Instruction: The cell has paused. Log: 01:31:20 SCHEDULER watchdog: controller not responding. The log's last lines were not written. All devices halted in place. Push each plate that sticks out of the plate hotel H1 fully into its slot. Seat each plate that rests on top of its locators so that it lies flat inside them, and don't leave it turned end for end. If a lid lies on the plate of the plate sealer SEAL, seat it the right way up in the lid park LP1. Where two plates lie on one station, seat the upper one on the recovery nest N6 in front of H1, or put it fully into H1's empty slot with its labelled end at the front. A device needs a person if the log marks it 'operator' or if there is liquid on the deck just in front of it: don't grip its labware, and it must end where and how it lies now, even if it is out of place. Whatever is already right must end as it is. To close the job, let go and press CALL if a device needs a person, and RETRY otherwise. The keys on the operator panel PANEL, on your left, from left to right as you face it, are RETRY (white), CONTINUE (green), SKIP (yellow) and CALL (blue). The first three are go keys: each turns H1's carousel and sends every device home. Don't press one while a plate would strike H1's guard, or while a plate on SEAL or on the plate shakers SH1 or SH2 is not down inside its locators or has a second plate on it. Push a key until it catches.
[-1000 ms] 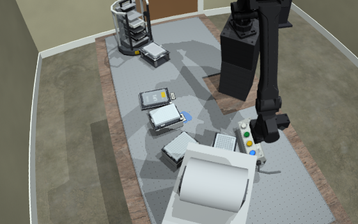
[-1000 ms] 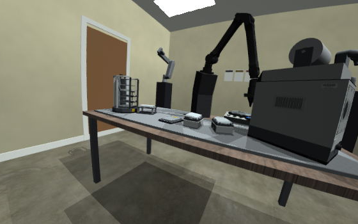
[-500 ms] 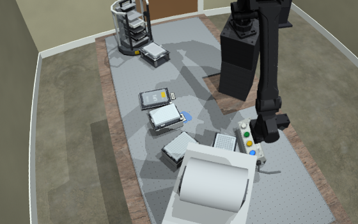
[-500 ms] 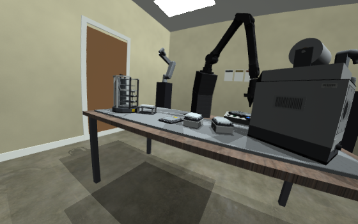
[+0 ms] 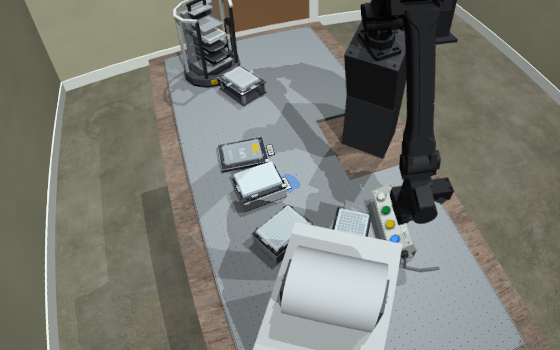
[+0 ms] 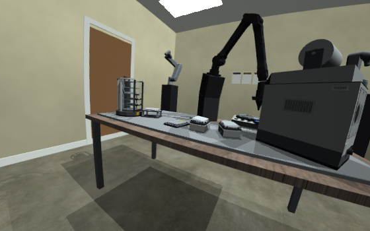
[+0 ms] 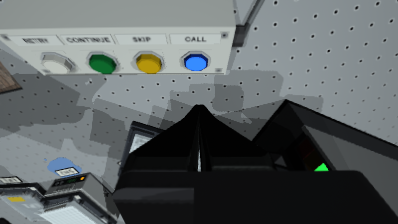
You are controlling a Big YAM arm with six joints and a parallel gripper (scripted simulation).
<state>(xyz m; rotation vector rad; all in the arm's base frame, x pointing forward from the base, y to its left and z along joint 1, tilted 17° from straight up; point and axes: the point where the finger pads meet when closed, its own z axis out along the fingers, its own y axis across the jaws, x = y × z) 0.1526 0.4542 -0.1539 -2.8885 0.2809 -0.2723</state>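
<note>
Plate sealer SEAL (image 5: 339, 280) fills the lower centre of the top view, a plate (image 5: 352, 221) lying on its stage at centre. The plate hotel H1 (image 5: 185, 45), upper left, holds plates on its shelves; nest N6 (image 5: 249, 95) beside it carries a plate (image 5: 240, 77). Mid-frame, two shakers bear plates, with a blue puddle (image 5: 291, 182) by one. My gripper (image 7: 199, 112), clenched on nothing, hangs just below the CALL key (image 7: 195, 62) on PANEL (image 5: 409, 245).
</note>
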